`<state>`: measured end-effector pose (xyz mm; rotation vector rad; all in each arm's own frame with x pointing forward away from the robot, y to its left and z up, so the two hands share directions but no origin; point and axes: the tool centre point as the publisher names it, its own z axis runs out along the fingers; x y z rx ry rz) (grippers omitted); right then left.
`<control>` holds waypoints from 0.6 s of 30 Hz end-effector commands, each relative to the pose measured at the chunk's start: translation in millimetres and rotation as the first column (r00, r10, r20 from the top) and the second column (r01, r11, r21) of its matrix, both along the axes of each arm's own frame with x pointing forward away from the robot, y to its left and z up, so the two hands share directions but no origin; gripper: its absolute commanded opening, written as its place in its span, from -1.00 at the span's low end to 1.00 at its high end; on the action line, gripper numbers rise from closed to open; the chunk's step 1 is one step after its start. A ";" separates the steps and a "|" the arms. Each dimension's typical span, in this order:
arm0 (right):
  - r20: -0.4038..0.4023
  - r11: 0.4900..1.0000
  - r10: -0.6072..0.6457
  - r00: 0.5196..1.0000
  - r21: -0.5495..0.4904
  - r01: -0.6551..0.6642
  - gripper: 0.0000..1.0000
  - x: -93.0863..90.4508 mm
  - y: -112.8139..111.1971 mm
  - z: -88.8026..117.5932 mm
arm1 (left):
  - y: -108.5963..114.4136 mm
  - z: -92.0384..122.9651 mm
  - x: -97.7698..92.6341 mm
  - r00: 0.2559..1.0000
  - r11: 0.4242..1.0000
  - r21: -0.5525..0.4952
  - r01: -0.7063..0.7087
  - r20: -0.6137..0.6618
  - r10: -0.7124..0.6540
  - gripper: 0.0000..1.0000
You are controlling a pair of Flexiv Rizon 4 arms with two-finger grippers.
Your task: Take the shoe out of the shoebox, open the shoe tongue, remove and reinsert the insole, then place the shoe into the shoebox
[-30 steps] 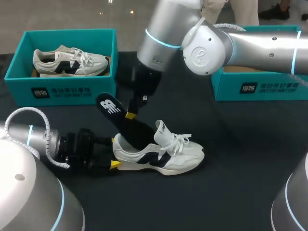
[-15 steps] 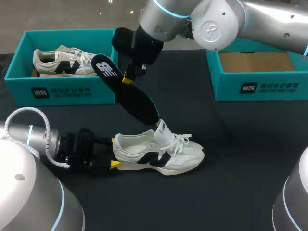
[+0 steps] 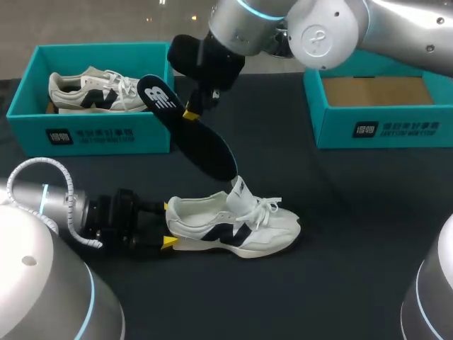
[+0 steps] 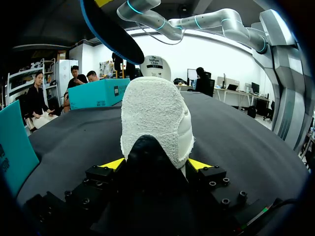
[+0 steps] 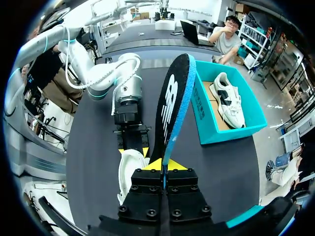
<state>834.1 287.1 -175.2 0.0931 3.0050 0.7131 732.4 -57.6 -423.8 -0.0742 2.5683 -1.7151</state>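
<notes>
The dark worktop [image 3: 354,212] carried two teal boxes: an empty shoebox [image 3: 382,127] well off to the right pincer's far side, and another box [image 3: 92,134] with a second shoe [image 3: 99,91] to the left of it.

From overhead, the right pincer [image 3: 190,113] hung high over the worktop, pinching the black insole [image 3: 195,138] near its heel end. The insole slanted down from the pincer, its toe end just above the upturned tongue of the white shoe [image 3: 233,227]. A second before, that toe end had been inside the shoe. It had since come right out and risen, so I judged the removal done and the reinsertion next. The left pincer [image 3: 168,224] had not budged from the heel.

Along the left wrist, the yellow tips pressed on the shoe's padded heel from either side, gripping it upright, with the insole high overhead.

Along the right wrist, the yellow tips were pressed together on the insole's edge. The insole stretched ahead, with the shoe and the other arm below it.
</notes>
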 end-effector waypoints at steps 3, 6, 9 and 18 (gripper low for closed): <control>0.000 1.000 0.000 1.000 0.000 0.000 -1.00 0.2 0.0 -0.9 | -0.8 -1.5 -0.7 1.000 1.000 0.002 -0.001 0.000 0.001 -1.00; 0.000 1.000 0.000 1.000 0.000 0.000 -1.00 0.2 0.0 -0.9 | -0.8 -1.5 -0.7 1.000 1.000 0.002 -0.001 0.000 0.001 -1.00; -0.038 0.999 -0.022 0.999 0.028 0.023 -1.00 -1.0 -1.6 2.2 | -0.8 -1.5 -0.7 1.000 1.000 0.002 -0.001 0.000 0.001 -1.00; -0.166 0.967 -0.153 0.974 0.179 0.182 -1.00 -8.8 -5.8 37.7 | -0.8 -1.5 -0.7 1.000 1.000 0.002 -0.001 0.000 0.001 -1.00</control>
